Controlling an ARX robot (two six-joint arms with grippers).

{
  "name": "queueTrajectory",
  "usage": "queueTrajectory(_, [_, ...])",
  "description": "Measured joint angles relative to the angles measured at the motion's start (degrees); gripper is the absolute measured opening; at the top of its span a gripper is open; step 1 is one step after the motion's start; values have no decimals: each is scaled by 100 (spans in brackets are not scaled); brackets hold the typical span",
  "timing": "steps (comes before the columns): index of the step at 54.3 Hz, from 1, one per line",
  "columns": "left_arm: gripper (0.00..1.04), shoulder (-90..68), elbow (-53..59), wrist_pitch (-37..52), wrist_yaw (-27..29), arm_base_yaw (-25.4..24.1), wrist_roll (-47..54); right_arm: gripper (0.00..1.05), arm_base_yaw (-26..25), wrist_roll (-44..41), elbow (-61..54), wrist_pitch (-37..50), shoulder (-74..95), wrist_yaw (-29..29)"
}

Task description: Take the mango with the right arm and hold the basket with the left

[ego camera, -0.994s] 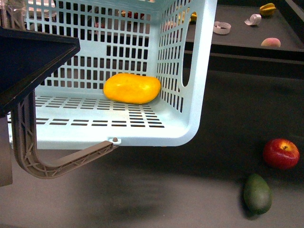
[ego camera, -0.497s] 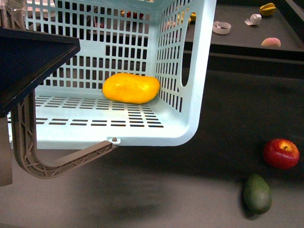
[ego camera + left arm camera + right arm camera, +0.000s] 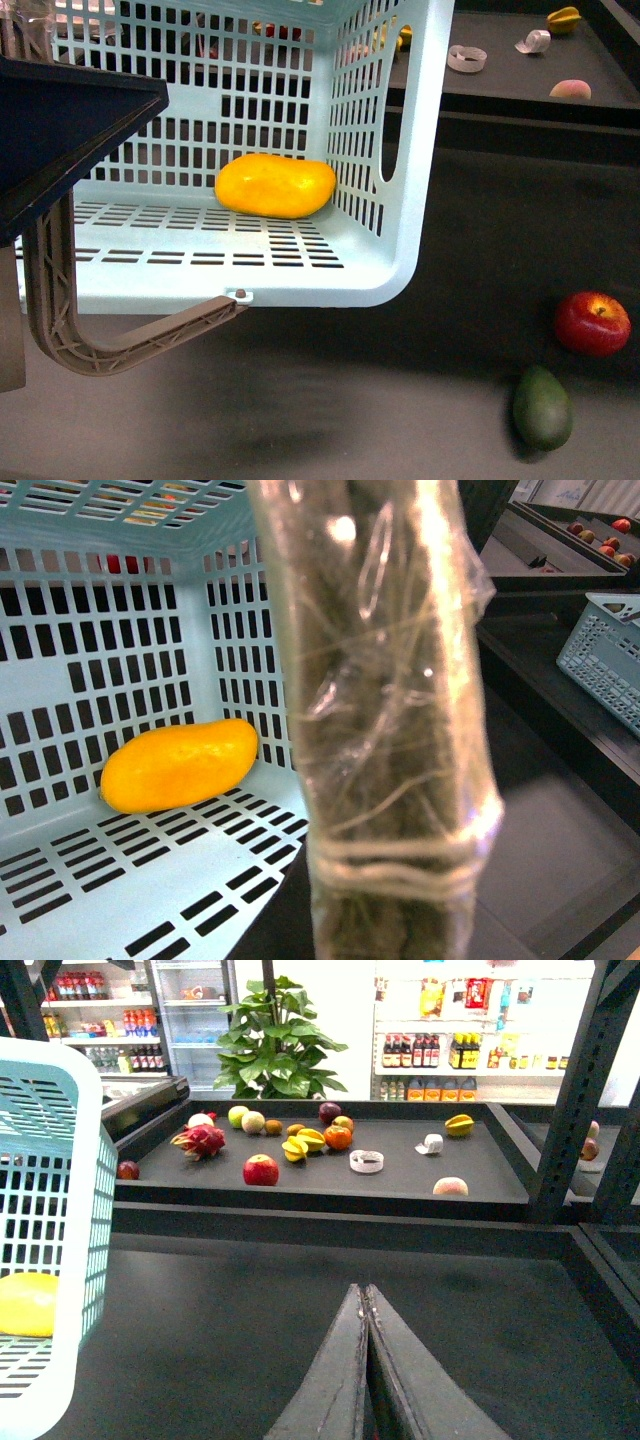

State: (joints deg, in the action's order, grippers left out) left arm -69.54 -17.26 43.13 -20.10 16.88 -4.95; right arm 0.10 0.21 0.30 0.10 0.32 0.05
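Note:
The yellow-orange mango [image 3: 275, 186] lies on the slotted floor of the pale turquoise basket [image 3: 410, 200], near its far right corner. The basket is tilted, with its grey-brown handle [image 3: 100, 345] hanging at the near left. In the left wrist view the mango [image 3: 178, 765] and the basket [image 3: 230, 870] show behind a close, blurred, film-wrapped bar [image 3: 385, 730] that hides my left gripper's tips; that gripper is shut on the basket. My right gripper [image 3: 363, 1295] is shut and empty over the dark table, right of the basket [image 3: 75, 1290]; a bit of the mango [image 3: 28, 1305] shows in front of its wall.
A red apple [image 3: 592, 322] and a dark green fruit [image 3: 542, 407] lie on the table at the near right. A raised shelf [image 3: 330, 1175] behind holds several fruits and tape rolls. A dark panel [image 3: 60, 140] blocks the left of the front view.
The basket has shifted very slightly to the left. The mango, apple and green fruit lie as before.

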Motion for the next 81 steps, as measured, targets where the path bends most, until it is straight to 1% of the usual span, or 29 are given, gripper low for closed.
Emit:
queueTrajectory(8, [8, 0, 0, 2, 0, 0, -2, 2, 0, 0, 0, 0, 0, 0])
queueTrajectory(10, [8, 0, 0, 0, 0, 0, -2, 6, 0, -7, 0, 0, 0, 0])
queueTrajectory(18, [8, 0, 0, 0, 0, 0, -2, 30, 0, -7, 0, 0, 0, 0])
queueTrajectory(26, [8, 0, 0, 0, 0, 0, -2, 51, 0, -7, 0, 0, 0, 0])
queueTrajectory(28, [8, 0, 0, 0, 0, 0, -2, 58, 0, -7, 0, 0, 0, 0])
queueTrajectory(31, [8, 0, 0, 0, 0, 0, -2, 66, 0, -7, 0, 0, 0, 0])
queueTrajectory(37, [8, 0, 0, 0, 0, 0, -2, 85, 0, -7, 0, 0, 0, 0])
queueTrajectory(42, [8, 0, 0, 0, 0, 0, -2, 98, 0, -4, 0, 0, 0, 0])
queueTrajectory(47, [8, 0, 0, 0, 0, 0, -2, 96, 0, -4, 0, 0, 0, 0])
queueTrajectory(49, [8, 0, -7, -44, 98, 22, 57, 96, 0, -4, 0, 0, 0, 0])
queueTrajectory(51, [8, -44, -63, -146, 356, 63, 179, 97, 0, -4, 0, 0, 0, 2])
queueTrajectory(60, [8, -717, -538, -76, 721, 109, -11, 97, 0, -4, 0, 0, -4, 0])
queueTrajectory(68, [8, -1502, -1180, 98, 1067, -72, -839, 97, 0, -4, 0, 0, -7, 2])
queueTrajectory(71, [8, -1840, -1502, 127, 1287, -192, -1386, 97, 0, -4, 0, 0, -7, 0])
queueTrajectory(75, [8, -2142, -1805, 125, 1541, -319, -1862, 97, 0, -4, 0, 0, -7, 0])
queueTrajectory(81, [8, -2568, -2312, -90, 2017, -542, -2800, 97, 0, -4, 0, 0, -7, 0])
